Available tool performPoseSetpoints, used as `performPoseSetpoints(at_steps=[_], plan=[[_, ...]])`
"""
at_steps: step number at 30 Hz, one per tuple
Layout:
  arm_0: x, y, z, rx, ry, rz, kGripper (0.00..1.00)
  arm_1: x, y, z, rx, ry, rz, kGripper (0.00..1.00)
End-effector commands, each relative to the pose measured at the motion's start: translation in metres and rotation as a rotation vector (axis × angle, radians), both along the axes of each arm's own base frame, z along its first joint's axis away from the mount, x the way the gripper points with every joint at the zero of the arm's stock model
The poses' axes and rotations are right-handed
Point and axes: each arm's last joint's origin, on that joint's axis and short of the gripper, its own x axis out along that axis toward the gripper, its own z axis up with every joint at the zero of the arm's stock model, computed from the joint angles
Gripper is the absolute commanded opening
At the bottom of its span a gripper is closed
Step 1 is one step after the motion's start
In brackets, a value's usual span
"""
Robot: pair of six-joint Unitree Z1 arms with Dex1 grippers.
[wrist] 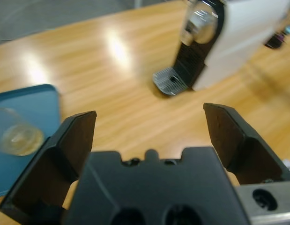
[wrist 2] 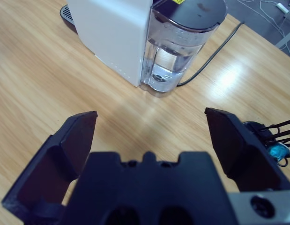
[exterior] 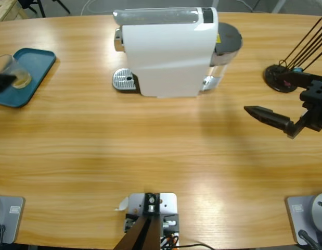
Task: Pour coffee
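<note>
The coffee (wrist: 20, 139) is a shallow pale tan layer in the bottom of a clear glass (exterior: 14, 70). The glass stands on a blue tray (exterior: 33, 65) at the table's far left. My left gripper (wrist: 149, 117) is open with nothing between its jaws, and the glass lies just off its left jaw. In the high view only a black bit of the left gripper (exterior: 0, 82) shows at the left edge, beside the glass. The white coffee machine (exterior: 168, 52) stands at the back middle. My right gripper (exterior: 265, 114) hovers open and empty right of the machine, pointing toward it.
The machine's metal drip tray (exterior: 124, 80) sticks out on its left side, and its clear water tank (wrist 2: 175, 51) sits on its right with a black cable trailing away. A black round stand with thin rods (exterior: 283, 78) sits at the far right.
</note>
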Motion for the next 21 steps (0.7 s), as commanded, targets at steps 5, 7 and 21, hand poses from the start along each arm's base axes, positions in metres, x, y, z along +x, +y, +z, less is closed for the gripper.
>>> performPoseSetpoints(at_steps=[5, 7, 21], plan=[[0.011, -0.029, -0.018, 0.012, 0.083, -0.188, 0.978, 0.010, 0.013, -0.004, -0.091, 0.121, -0.042, 1.000], [0.002, -0.022, -0.010, 0.038, 0.124, -0.198, 0.991, 0.011, 0.014, -0.002, -0.105, 0.137, -0.048, 1.000], [0.004, -0.026, -0.012, 0.043, 0.159, -0.235, 0.929, 0.011, 0.014, -0.004, -0.111, 0.148, -0.053, 0.996]])
